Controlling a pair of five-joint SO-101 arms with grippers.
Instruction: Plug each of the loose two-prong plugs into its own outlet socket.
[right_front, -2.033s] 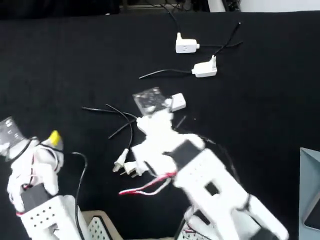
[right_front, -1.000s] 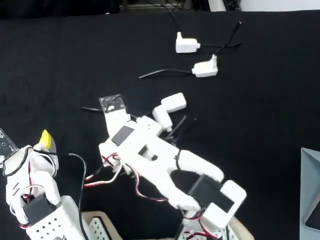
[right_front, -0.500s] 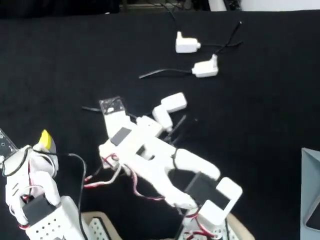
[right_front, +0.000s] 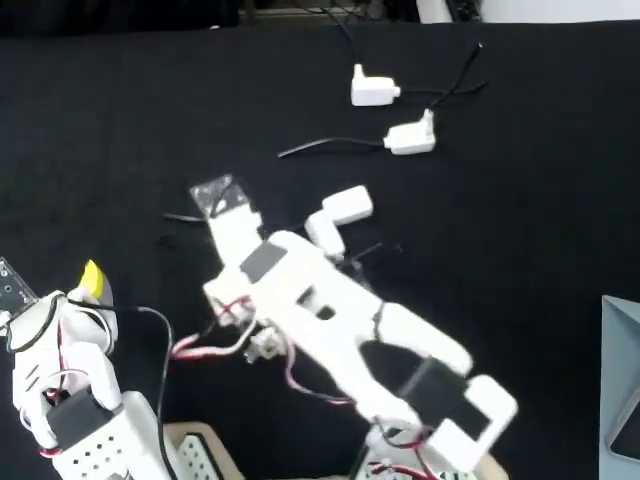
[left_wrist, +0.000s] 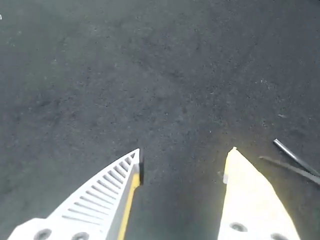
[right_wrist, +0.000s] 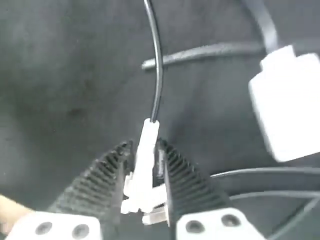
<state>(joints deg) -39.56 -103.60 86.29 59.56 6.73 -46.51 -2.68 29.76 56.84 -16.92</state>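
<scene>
Two arms: side by side at the near edge of the black counter (right_front: 520, 200).
Right jaws: right gripper (right_wrist: 142, 147) clamped on a white two-prong plug (right_wrist: 145, 165), one ribbed jaw on each flank.
Plug: sits lengthwise between the jaws, cable end pointing out past the tips. Its black cable (right_wrist: 157, 65) curves away across the counter.
Nearest socket: white outlet block (right_wrist: 287, 107) lies near the held plug, off to one side and not touching it. From overhead it sits just beside the right arm (right_front: 320, 300), mid-counter.
Far socket: white (right_front: 373, 88), at the far side of the counter with a black lead, well apart from the arm.
Second far socket: white (right_front: 410, 137), a little nearer than the first, also with a black lead.
Left jaws: left gripper (left_wrist: 185, 160) open, nothing between them, over bare counter. A thin dark lead (left_wrist: 295, 159) lies off to one side.
Left arm: (right_front: 60, 380) at the near corner, well apart from the plug and all three sockets.
</scene>
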